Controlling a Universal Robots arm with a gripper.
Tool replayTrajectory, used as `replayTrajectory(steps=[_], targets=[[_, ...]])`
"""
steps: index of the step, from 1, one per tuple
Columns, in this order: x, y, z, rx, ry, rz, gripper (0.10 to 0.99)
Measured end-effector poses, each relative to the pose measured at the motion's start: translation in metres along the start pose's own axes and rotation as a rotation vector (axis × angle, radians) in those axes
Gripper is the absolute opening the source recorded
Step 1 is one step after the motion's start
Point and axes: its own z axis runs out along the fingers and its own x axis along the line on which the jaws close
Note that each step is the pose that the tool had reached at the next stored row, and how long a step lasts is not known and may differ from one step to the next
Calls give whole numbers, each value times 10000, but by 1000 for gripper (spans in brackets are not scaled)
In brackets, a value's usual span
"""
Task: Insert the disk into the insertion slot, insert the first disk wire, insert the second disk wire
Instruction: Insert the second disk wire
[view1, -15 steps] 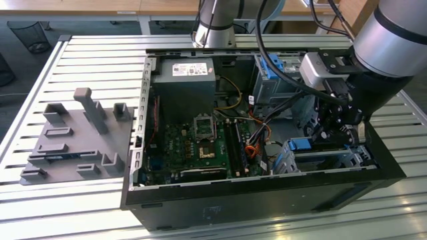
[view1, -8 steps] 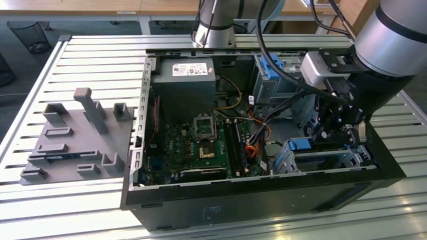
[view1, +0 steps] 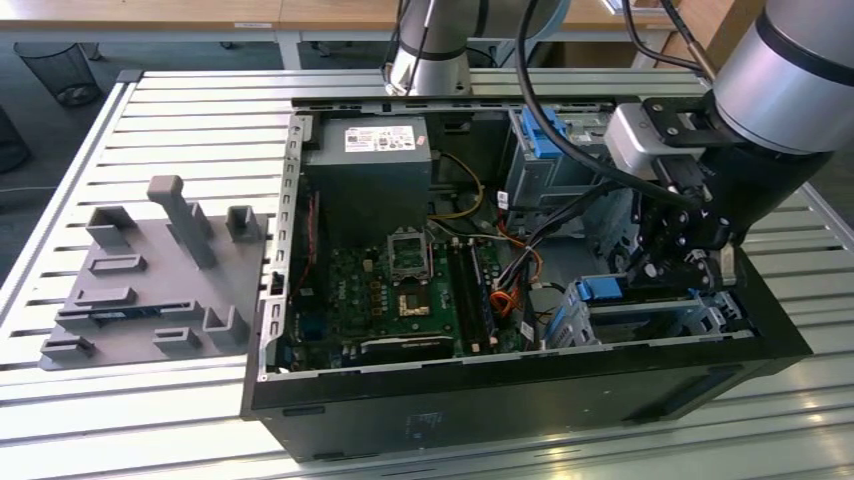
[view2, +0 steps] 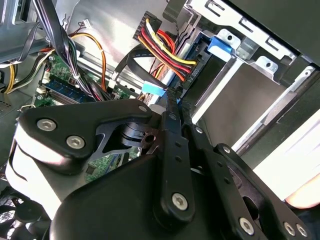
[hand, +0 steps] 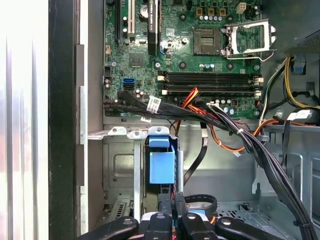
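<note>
The black two-fingered gripper (hand: 172, 207) is seen with its fingers pressed together, and whether anything thin is pinched cannot be told. Just beyond its tips, the disk's bright blue plastic carrier (hand: 161, 162) is seated upright in the low silver metal drive cage (hand: 120, 165). In the exterior view the silver arm (view1: 787, 70) is angled down into the open black computer case (view1: 521, 385), beside the green motherboard (view1: 400, 290).
</note>
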Motion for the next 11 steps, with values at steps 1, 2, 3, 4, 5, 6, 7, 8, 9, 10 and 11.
replayTrajectory(steps=[1, 2, 3, 4, 5, 6, 7, 8, 9, 10, 11], targets=[[0, -2, 0, 0, -1, -1, 149], [1, -4, 0, 0, -1, -1, 149], [1, -7, 0, 0, 0, -2, 149], [1, -8, 0, 0, -1, -1, 149], [1, -9, 1, 0, -1, 0, 149], [1, -10, 2, 0, 0, -1, 149], [1, -10, 3, 0, 0, -1, 149], [1, -11, 5, 0, 0, -1, 149], [1, -11, 7, 0, 0, -1, 149], [2, -11, 9, 0, 0, -1, 149], [2, -11, 11, 0, 0, -1, 149]])
